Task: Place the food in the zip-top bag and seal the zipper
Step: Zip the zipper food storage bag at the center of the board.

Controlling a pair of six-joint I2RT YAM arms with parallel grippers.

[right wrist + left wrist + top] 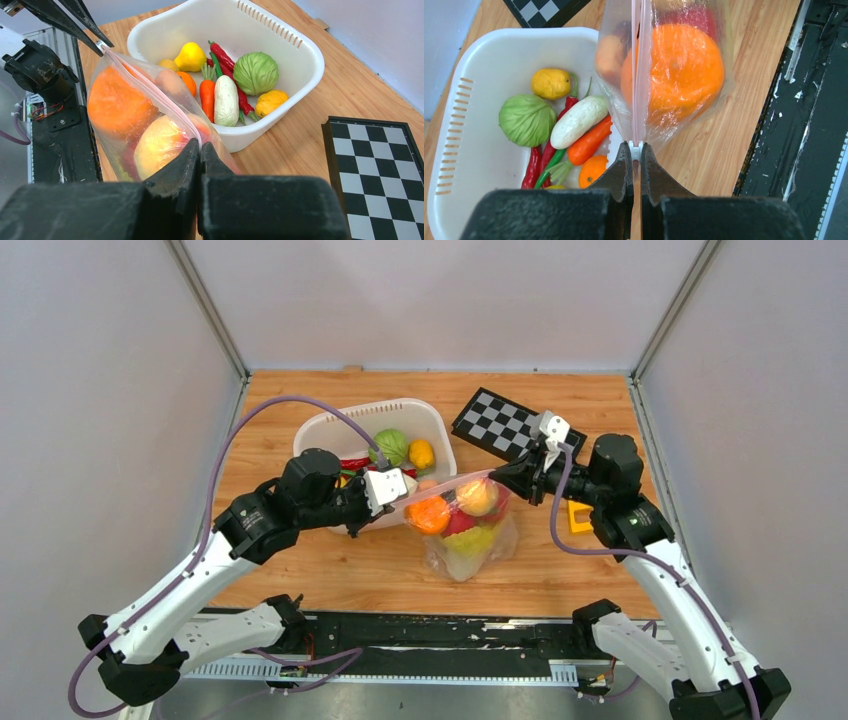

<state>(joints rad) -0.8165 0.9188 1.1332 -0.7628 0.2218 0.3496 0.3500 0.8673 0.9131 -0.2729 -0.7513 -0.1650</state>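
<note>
Top view: two robot arms reach inward over a wooden table. Between them hangs a clear zip-top bag, its bottom hanging clear of the wood. The left gripper is clenched on one end of the pink zipper, and the right gripper is clenched on the other end. The strip runs taut from one to the other, probably so that the mouth stays straight and level for sealing. Inside the bag sit an orange fruit, a peach-coloured fruit and red and yellow-green pieces beneath them. Behind the left gripper stands a white basket with more food in it. A checkerboard lies at the back right, and a yellow frame-like piece is partly hidden under the right arm.

Left wrist view: the dark jaws are pinched tight on the zipper's end tab. The strip stretches straight away from them, with the orange fruit pressing against the film. Whether the seal is closed along its whole length cannot be told. In the basket to the left lie a cabbage, a white radish, a carrot, red chillies and a yellow fruit.

Right wrist view: these jaws too are shut on the bag's rim. The zipper rises to the far gripper at top left. The basket food is not yet bagged.
</note>
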